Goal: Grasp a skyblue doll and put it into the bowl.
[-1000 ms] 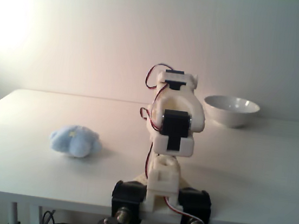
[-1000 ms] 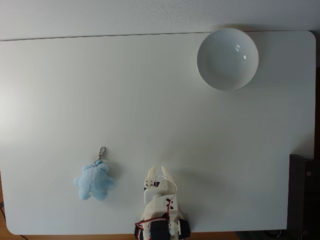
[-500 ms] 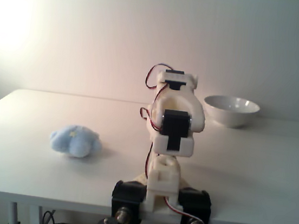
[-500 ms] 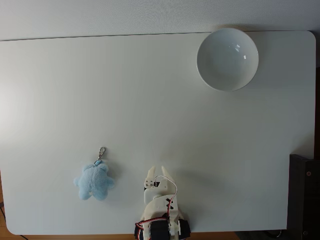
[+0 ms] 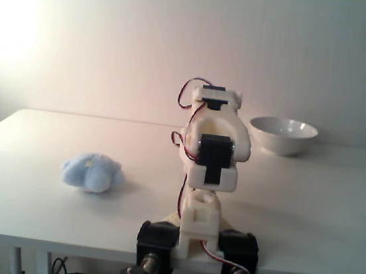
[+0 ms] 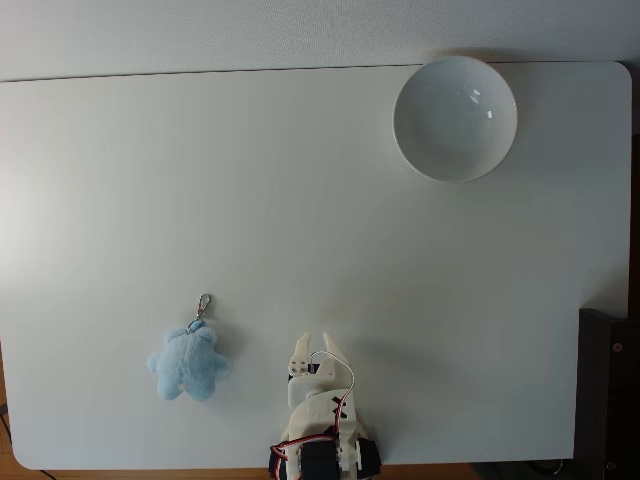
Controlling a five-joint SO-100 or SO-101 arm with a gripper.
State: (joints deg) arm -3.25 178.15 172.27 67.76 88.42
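Doll-fetching has not begun, by the look of it; the gripper (image 6: 316, 342) sits folded back over the arm's base at the near edge of the table (image 6: 300, 200), holding nothing, its two pale fingers (image 6: 300, 350) tapering to tips that stand a little apart, so I would call the jaws slightly parted rather than clenched; in the fixed view from behind the base the arm's body hides them.

To do the reach well, I judge the arm should swing toward the left of the view from above, part its fingers wider than the toy, and come down over the plump middle rather than a limb or the ring, since soft plush squashes and can slip out of a shallow pinch; a firm, deep close would serve better.

Just to the left of the arm in that view lies the skyblue doll (image 6: 188, 363), flat on the table; it is pale blue, fluffy and lumpy, with stubby limbs and a small metal clasp (image 6: 203, 303) pointing away from the near edge; well apart, at the far right corner, stands the bowl (image 6: 455, 118), glossy white and empty.
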